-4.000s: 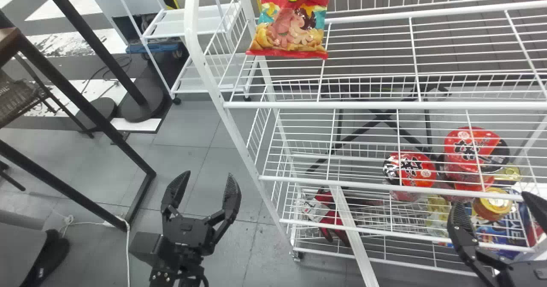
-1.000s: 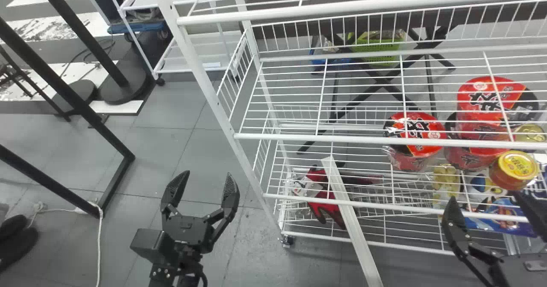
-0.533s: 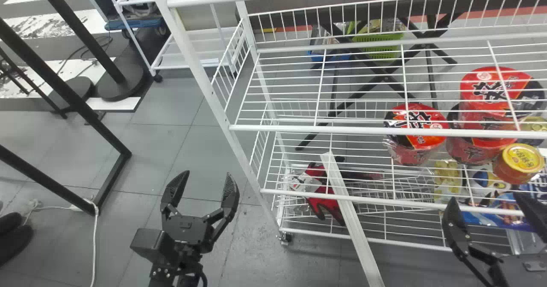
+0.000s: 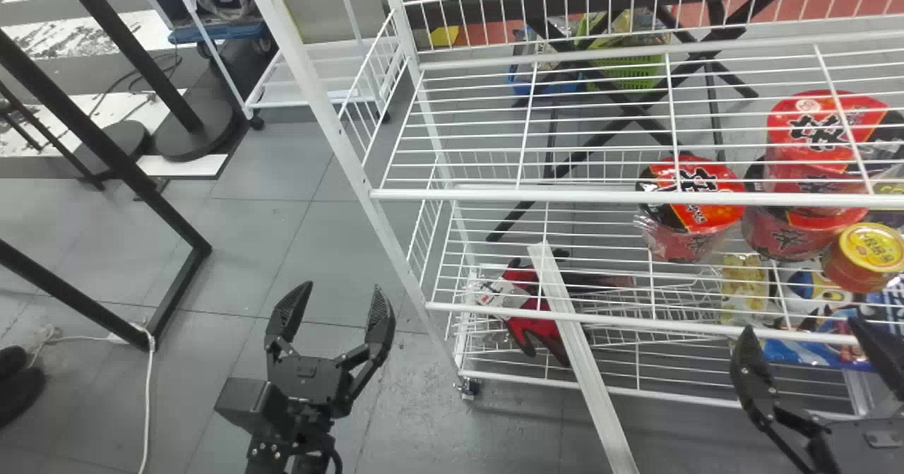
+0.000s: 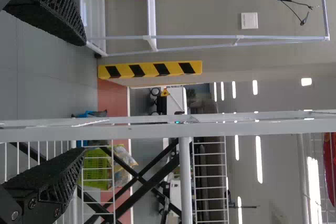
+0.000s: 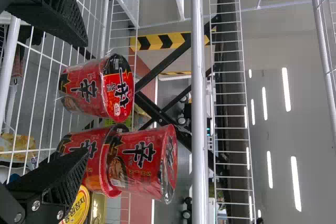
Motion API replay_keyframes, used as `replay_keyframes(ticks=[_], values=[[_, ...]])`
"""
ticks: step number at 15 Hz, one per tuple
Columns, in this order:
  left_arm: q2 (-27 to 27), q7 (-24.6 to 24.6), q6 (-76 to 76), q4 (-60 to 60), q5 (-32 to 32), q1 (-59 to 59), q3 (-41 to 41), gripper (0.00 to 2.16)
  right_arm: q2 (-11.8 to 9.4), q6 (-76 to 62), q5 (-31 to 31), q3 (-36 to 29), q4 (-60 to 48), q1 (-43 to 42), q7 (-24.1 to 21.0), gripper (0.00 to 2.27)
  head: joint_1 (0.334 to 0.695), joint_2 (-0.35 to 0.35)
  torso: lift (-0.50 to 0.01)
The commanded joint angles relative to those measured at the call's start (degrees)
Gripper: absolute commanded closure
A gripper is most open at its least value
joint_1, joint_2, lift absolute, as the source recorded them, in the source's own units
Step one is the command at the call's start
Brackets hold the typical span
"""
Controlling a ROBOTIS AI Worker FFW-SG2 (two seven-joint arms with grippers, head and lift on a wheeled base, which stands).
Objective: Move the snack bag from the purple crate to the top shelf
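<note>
your left gripper was open in the lower left of the head view, its two black fingers spread with nothing between them; the floor lay beyond. your right gripper was also open and held nothing, at the lower right of the same view. a red form, apparently your snack bag, was visible behind shelf wires in the left wrist view, cut off by the frame; its full outline could not be told.

the white wire rack spanned the centre and right of the head view. at the right, beneath its upper wires, you had a single red noodle cup and, just beside it, a stack of noodle cups. a yellow-lidded jar stood near the stack, toward the right edge, with a blue packet below it in the frame. a red glove lay behind the wires at lower centre, partly hidden by a slanting white bar that ran to the bottom edge. a green basket appeared beyond the rack, toward the upper right.
</note>
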Motion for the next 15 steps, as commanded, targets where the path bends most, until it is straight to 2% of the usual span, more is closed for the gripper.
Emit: replay_keyframes(ticks=[1,4,7,15], values=[[0.04,0.07,-0.3,0.0,0.0,0.0,0.0,0.1,0.05,0.0,0.0,0.03,-0.05,0.09,0.05,0.09,0.695,0.27,-0.436],[0.04,0.07,-0.48,0.09,0.0,0.0,0.0,0.1,0.05,0.0,0.0,0.03,0.04,0.09,0.05,0.08,0.695,0.271,-0.448],[0.04,0.07,-0.65,0.09,0.0,0.0,0.09,0.1,0.05,-4.57,0.0,-0.24,1.01,0.18,2.16,0.07,0.695,0.276,-0.451],[0.13,0.07,-0.65,0.09,0.09,0.0,0.0,0.1,0.05,-0.18,-1.49,-0.32,-1.72,1.23,2.25,0.07,0.695,0.281,-0.451]])
